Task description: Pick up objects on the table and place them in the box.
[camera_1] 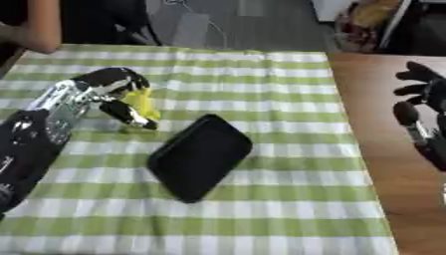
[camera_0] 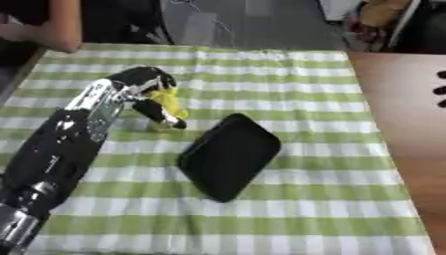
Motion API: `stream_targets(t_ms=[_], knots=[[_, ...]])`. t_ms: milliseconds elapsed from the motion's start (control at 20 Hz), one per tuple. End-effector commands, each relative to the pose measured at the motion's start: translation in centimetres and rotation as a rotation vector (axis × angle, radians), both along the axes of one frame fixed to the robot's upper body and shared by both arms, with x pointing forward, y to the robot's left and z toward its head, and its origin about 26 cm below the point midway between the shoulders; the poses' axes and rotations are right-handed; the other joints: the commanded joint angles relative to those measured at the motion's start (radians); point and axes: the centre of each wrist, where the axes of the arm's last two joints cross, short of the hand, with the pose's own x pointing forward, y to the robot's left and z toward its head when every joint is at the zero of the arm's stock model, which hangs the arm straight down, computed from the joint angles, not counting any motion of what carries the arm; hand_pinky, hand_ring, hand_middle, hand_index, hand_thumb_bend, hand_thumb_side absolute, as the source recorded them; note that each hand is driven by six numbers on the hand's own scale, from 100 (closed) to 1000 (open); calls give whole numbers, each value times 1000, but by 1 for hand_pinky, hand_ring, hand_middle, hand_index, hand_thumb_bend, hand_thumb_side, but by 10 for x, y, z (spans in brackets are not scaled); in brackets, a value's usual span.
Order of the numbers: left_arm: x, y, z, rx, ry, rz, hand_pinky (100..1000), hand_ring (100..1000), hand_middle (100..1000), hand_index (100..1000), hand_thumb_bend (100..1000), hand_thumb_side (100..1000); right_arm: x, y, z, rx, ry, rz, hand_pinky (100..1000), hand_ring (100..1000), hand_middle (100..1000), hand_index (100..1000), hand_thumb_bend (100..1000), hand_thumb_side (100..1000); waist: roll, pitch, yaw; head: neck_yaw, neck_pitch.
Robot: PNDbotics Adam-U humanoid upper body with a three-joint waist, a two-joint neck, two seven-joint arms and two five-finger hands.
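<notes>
One yellow thing [camera_0: 167, 103] is all the left hand [camera_0: 144, 85] has to deal with right now, and from where I stand it looks small, light and probably soft or plasticky, though I can't make out what it is. My guess is it would weigh next to nothing and could squirm out of a pinch, so taking it across its middle, thumb on one side and fingers on the other, seems the safest hold.

It sits on the checked cloth [camera_0: 296, 209], tucked right under the hand's curled fingers, with the thumb [camera_0: 162, 113] reaching down past its 6 o'clock side. The fingers look closed round it, though whether it's off the cloth yet I can't tell.

Just beside it, toward 4 o'clock, lies the box [camera_0: 229, 156], a flat black tray set askew on the cloth and apart from the hand. The carry would be short.

Over the bare wooden tabletop [camera_1: 383, 89] at 3 o'clock, the right hand [camera_1: 420, 107] hovers idle, fingers relaxed and holding nothing.
</notes>
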Motion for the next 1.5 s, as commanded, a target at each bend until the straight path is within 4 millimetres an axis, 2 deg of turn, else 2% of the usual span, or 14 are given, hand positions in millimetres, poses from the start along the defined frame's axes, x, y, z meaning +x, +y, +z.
stream_targets(t_ms=[50,650,850,1000,1050,1150,1200,1250,1300,1350,1400,1450,1500], knots=[[5,4,13,42,-6,-10,639,705,742,871,987,563,1,-3,10,-16,-26,5,584,685,772,939,671,967,1,-9,0,14,-18],[8,11,12,57,12,5,642,704,734,863,987,560,1,-3,11,-16,-24,8,585,685,772,939,672,964,-1,-6,2,17,-20],[7,12,7,59,38,16,636,676,711,855,945,545,1,-2,11,-15,-24,8,585,685,772,939,672,963,-1,-5,1,18,-21],[7,12,4,63,46,22,587,603,651,837,806,516,1,-2,11,-14,-24,8,585,685,772,939,672,962,-1,-4,0,18,-20],[7,12,4,63,43,24,556,571,620,820,694,493,1,-2,11,-14,-24,8,585,685,772,939,672,963,-1,-4,0,18,-20],[7,12,3,63,35,28,515,526,588,797,569,468,1,-3,11,-14,-24,8,585,685,772,939,672,962,-1,-4,0,18,-20],[7,12,3,63,31,31,505,517,580,792,537,464,1,-3,11,-14,-24,8,585,685,772,939,672,962,-1,-4,0,18,-20],[7,12,2,63,26,33,454,477,549,768,368,449,1,-2,11,-14,-24,8,585,685,772,939,672,962,-1,-4,0,19,-20],[7,12,2,63,21,35,445,471,544,763,338,449,1,-2,11,-14,-24,8,585,685,772,939,672,962,-1,-4,0,19,-20],[7,12,3,61,7,38,358,392,489,706,100,493,1,-2,11,-14,-24,8,585,685,772,939,672,963,-1,-5,0,19,-20],[7,11,4,56,-11,42,358,392,489,706,100,493,1,-2,11,-14,-25,8,585,685,772,939,672,963,-1,-5,0,19,-21],[7,11,5,49,-37,47,268,304,431,644,100,560,1,-2,11,-14,-25,8,586,685,772,939,672,963,-2,-5,0,18,-21],[7,10,6,41,-68,52,211,252,394,606,100,525,1,-2,11,-15,-25,8,586,685,772,939,672,962,-2,-5,0,19,-21]])
